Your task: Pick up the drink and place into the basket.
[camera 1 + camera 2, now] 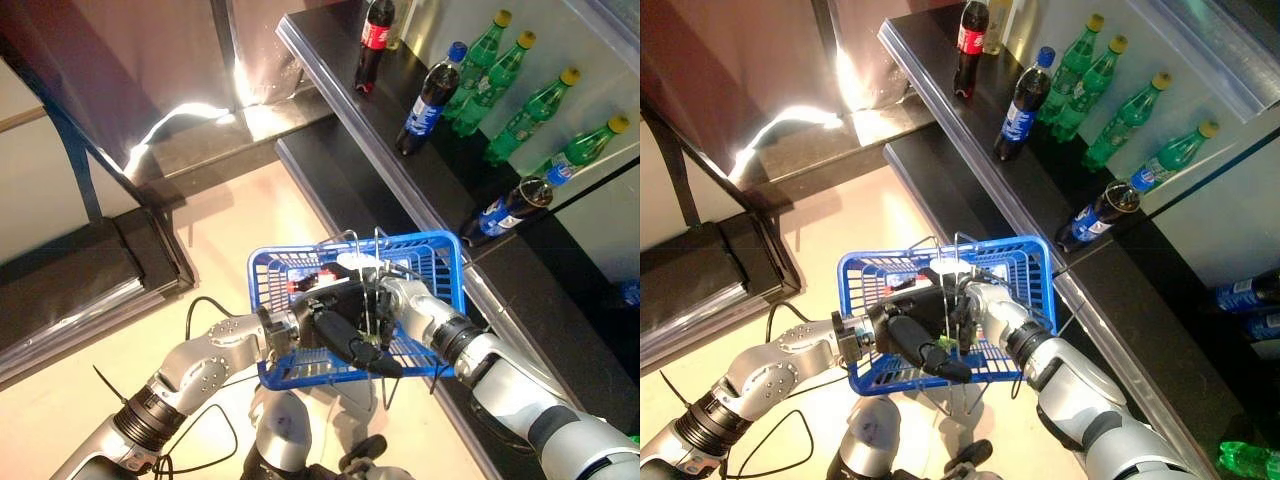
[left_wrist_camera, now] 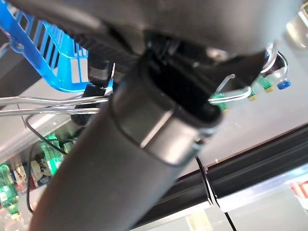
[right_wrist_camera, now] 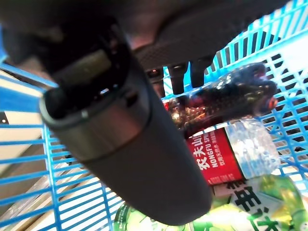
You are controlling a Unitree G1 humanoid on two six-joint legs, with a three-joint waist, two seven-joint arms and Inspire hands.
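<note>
Dark cola bottle lying in blue basket, glossy, red-labelled

A blue basket is held up between the left hand and the right hand, beside a dark shelf on which bottles are stood.

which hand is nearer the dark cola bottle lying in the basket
Right. The right hand reaches down into the blue basket, right by the dark cola bottle; the left hand is above the basket at its wire handles.
</note>
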